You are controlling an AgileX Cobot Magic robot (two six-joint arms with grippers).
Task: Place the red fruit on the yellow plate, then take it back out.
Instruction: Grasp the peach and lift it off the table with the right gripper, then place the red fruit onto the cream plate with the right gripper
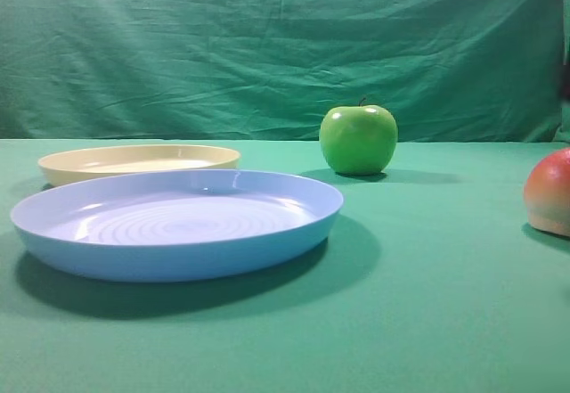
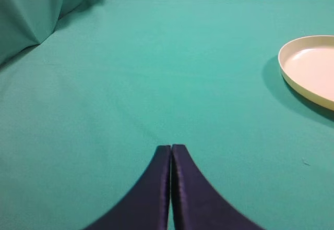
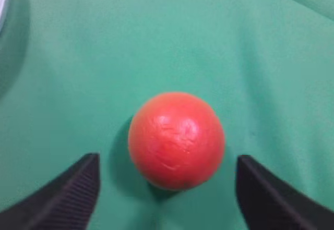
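One red fruit [image 3: 176,140] sits on green cloth [image 3: 156,37] between the wide-open, empty right gripper [image 3: 166,188]; left gripper [image 2: 171,152] closed, empty; two plates: one yellow plate [image 1: 138,161], one blue plate [image 1: 178,224].

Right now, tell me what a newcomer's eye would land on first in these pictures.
The round red fruit grabs attention first, sitting on the green cloth between the spread fingers of the open right gripper, untouched. Next comes the large light blue plastic plate up front on the left, with the shallow pale yellow plate behind it, empty. The shiny green apple stands further back, right of the plates.
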